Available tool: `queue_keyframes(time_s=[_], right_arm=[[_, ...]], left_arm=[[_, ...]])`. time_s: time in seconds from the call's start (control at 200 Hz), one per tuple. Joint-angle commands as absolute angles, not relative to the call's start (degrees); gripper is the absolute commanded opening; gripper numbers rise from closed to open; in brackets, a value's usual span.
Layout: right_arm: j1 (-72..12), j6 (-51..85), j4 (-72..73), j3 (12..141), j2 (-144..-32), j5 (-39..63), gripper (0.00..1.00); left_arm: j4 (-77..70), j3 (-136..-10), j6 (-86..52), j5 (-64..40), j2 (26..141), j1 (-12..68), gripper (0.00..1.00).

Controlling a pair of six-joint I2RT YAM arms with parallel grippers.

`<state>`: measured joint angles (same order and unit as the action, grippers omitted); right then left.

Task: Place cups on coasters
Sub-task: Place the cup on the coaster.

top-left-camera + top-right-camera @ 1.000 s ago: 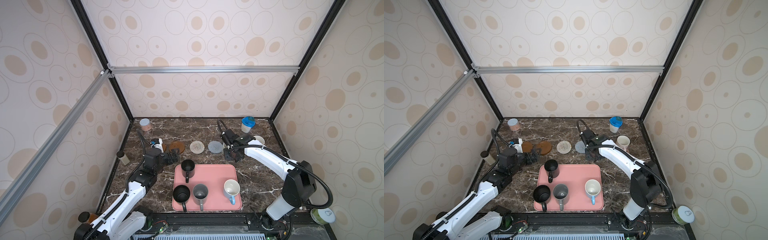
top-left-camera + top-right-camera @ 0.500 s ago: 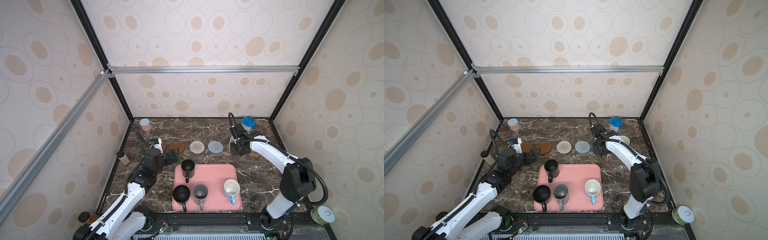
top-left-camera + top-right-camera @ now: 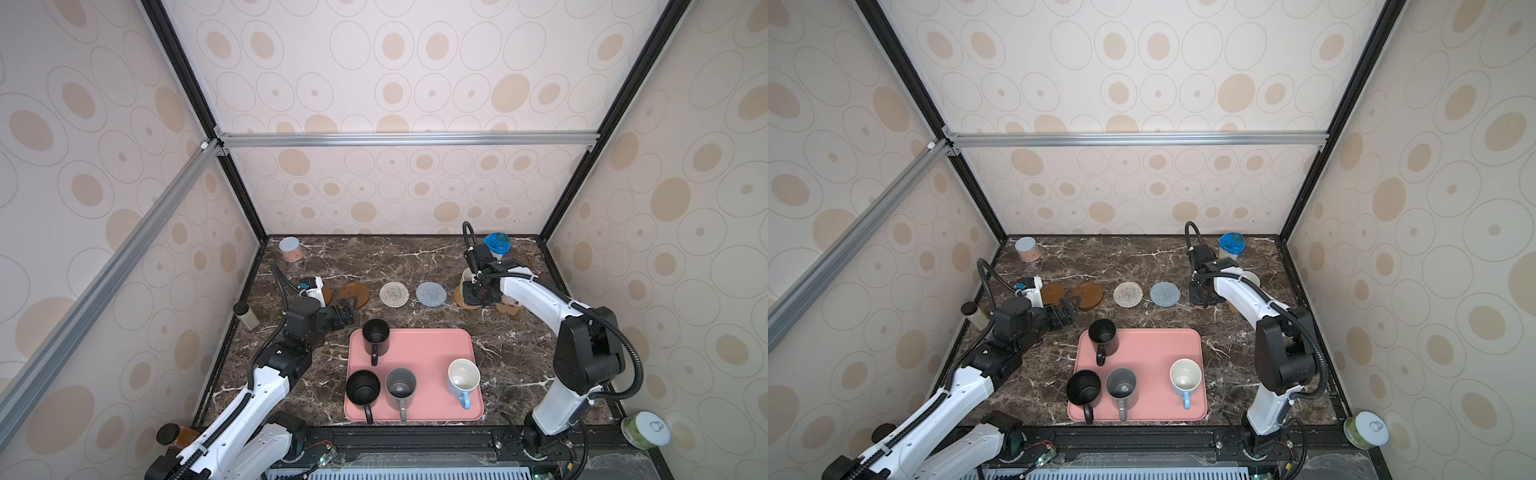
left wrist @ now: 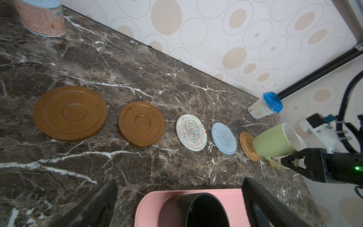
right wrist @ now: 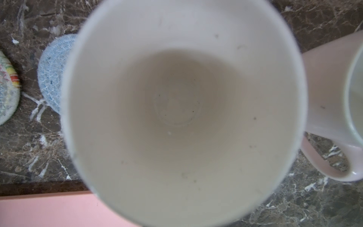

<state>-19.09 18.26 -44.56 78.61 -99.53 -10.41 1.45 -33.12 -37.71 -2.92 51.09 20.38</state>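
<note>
Four cups stand upright on the pink tray [image 3: 432, 353], handles toward its near edge: a black mug [image 3: 376, 334] at the back, and a second black mug [image 3: 363, 388], a grey mug [image 3: 400, 388] and a white mug with light blue outside [image 3: 463, 376] along the front. Behind the tray the coasters lie flat in a row on the bench [image 3: 415, 257]: a brown wooden disc [image 4: 69, 113], a second wooden disc [image 4: 141, 123], a whitish woven mat [image 4: 191, 134], a blue-grey woven mat [image 4: 224, 137], a tan rattan mat [image 4: 248, 146] and a mostly hidden paw-shaped coaster [image 4: 274, 164]. The light green mug [image 4: 275, 141] is upright over the tan rattan mat, and the white-pink mug [image 5: 330, 98] stands upright just beside it.

pink tray [image 3: 424, 353] | light green mug [image 4: 273, 141] — white inside | brown marble table [image 3: 374, 257] — white veins
</note>
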Motion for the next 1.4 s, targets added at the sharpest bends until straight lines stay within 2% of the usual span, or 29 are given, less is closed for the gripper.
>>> queue_keyframes(time_s=[0.0,1.396], right_arm=[[-18.9,16.3,-42.2,81.6,-99.9,-12.0,0.03],[-17.2,11.3,-39.6,80.9,-104.4,-12.7,0.02]], left_arm=[[2.1,-33.3,-37.4,-1.9,50.1,20.7,1.0],[3.8,-33.7,-37.4,-1.1,48.6,20.7,1.0]])
